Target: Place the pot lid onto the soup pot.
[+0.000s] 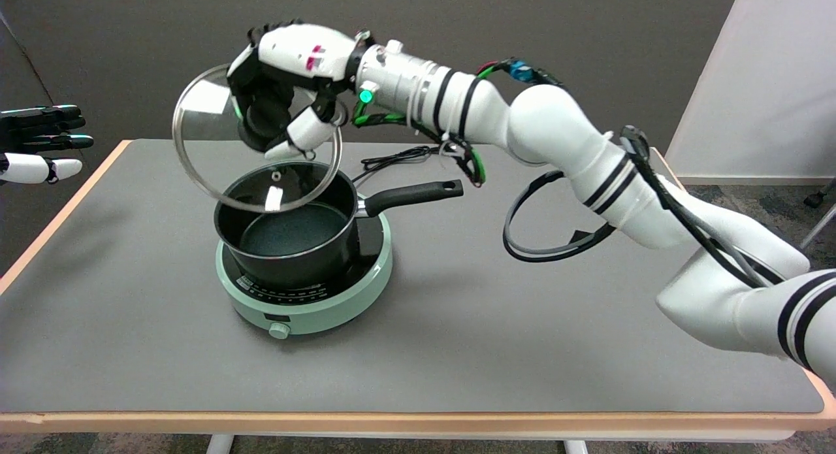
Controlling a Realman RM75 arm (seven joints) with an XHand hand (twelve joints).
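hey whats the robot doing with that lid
The right hand holds the glass pot lid by its knob, tilted in the air just above the soup pot. The pot sits open on a green hotplate on the table, its handle pointing right. The lid is not on the pot yet.

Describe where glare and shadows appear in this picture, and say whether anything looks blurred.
Head view: white glare on the glass pot lid that the right hand holds tilted over the soup pot; soft shadows on the table beside the cooker; nothing noticeably blurred.
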